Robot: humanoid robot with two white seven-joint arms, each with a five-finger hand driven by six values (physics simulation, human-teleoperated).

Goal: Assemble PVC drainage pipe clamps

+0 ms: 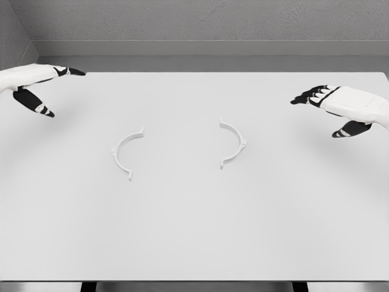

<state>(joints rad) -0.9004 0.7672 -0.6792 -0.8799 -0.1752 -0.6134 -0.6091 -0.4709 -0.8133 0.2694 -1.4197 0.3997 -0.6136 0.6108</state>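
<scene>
Here two white half clamps lie flat on the white table [194,231], well apart from each other near its middle. The left half [126,152] is an arc bulging to the left, with small tabs at its upper and lower ends; the right half [233,143] bulges to the right, so the open sides face each other across a bare gap. Neither half touches a hand. The left hand [35,84] hovers over the far left corner of the table, its dark-tipped fingers spread and relaxed, thumb hanging down, holding nothing. The right hand [335,107] hovers near the right edge, fingers stretched out toward the middle, thumb below, also holding nothing. Both hands are well away from the halves. A grey wall [200,24] stands behind the table.
</scene>
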